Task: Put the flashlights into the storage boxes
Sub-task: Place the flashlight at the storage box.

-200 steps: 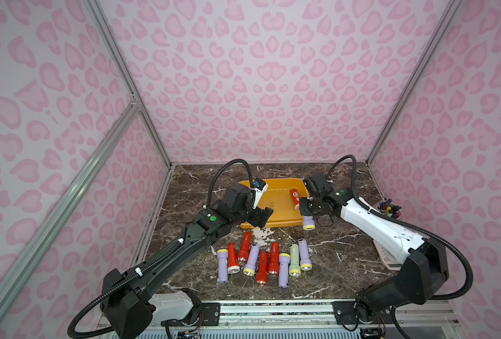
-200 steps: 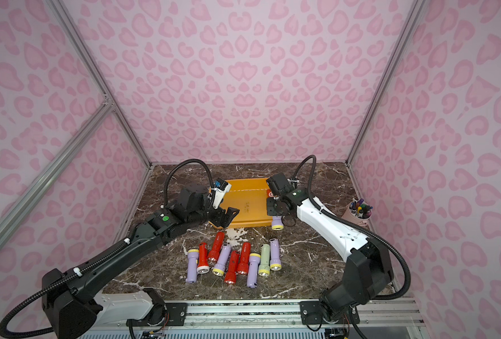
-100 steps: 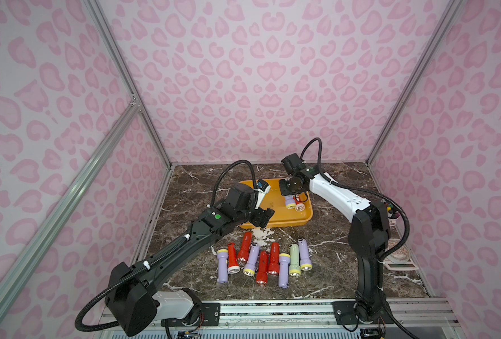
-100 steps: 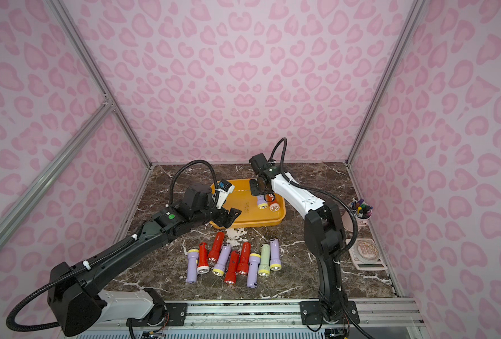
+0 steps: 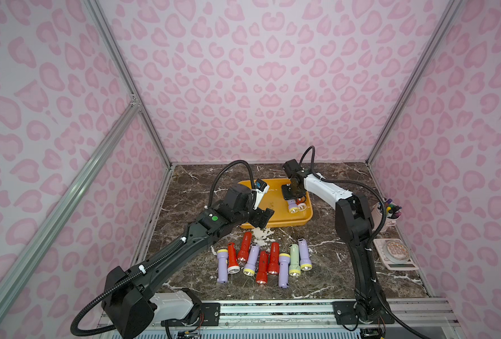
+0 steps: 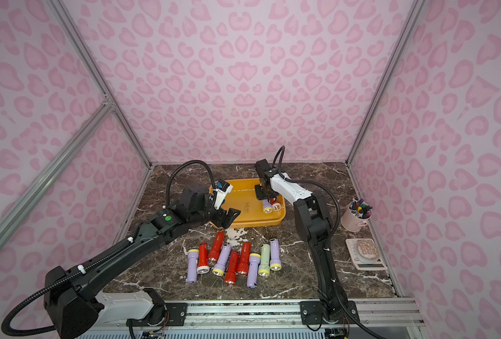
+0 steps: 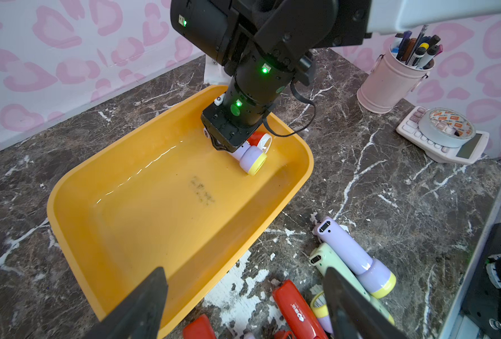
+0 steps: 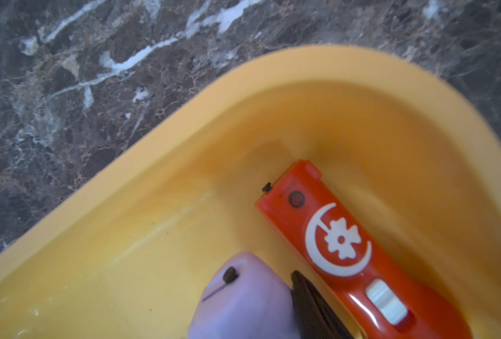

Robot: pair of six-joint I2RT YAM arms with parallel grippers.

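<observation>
The storage box is a yellow-orange tray [image 5: 272,226] [image 6: 252,224] [image 7: 155,205] [image 8: 184,176] at the back middle of the table. My right gripper [image 5: 292,195] [image 6: 264,195] [image 7: 231,141] reaches down into its right end, shut on a lilac flashlight [image 5: 292,207] [image 7: 250,157] [image 8: 243,299]. A red flashlight [image 5: 301,205] [image 8: 346,243] lies in the tray right beside it. My left gripper [image 5: 261,218] [image 6: 227,217] [image 7: 243,273] hangs open and empty over the tray's near rim. Several flashlights [image 5: 264,259] [image 6: 231,259], lilac, red and one pale green [image 5: 294,258] [image 7: 331,264], lie in a row in front of the tray.
A pink cup of markers [image 5: 385,215] [image 6: 356,217] [image 7: 390,85] stands at the right wall. A calculator with a tape roll [image 5: 394,254] [image 7: 446,132] on it lies in front of the cup. Pink walls close in the left, back and right.
My right gripper has carried the lilac flashlight from beside the tray's right edge into the tray and down next to the red one. The left arm has hardly moved.
</observation>
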